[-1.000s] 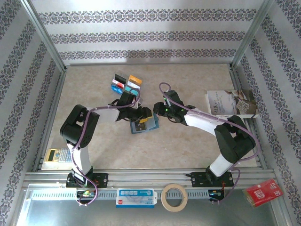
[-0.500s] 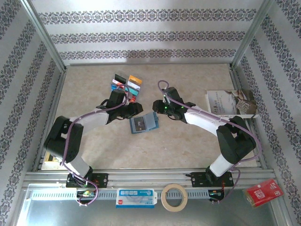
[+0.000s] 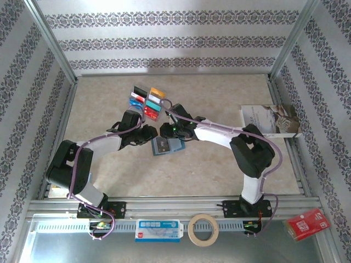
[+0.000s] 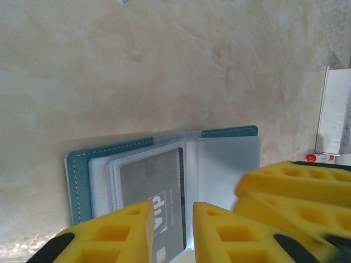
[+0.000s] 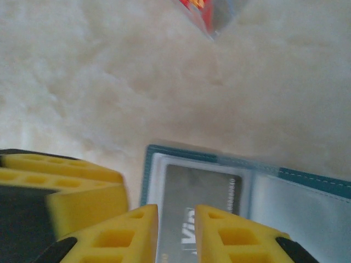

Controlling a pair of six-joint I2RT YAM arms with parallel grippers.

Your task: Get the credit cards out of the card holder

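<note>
- Holder first: the card holder (image 3: pixel 167 145) lies open on the table (image 3: pixel 219 170), directly under both of my fingertips, so I can work on it from two sides at once.
- My left end effector (image 4: pixel 173 219) hangs by the far edge of a grey card (image 4: pixel 151 181) that sits in a clear sleeve. Its fingers are a narrow gap apart with nothing clamped between them.
- My right end effector (image 5: pixel 176 219) faces it from the opposite side. It is also slightly apart and gripping nothing, probably there to steady the sleeve.
- The credit cards (image 3: pixel 147 99) already removed lie in a cluster beyond my left end effector, well clear of the holder.
- Compared with a second ago, my right arm has reached much further in toward the holder, and my left end effector has drawn back to the holder's left edge. The holder has barely shifted.
</note>
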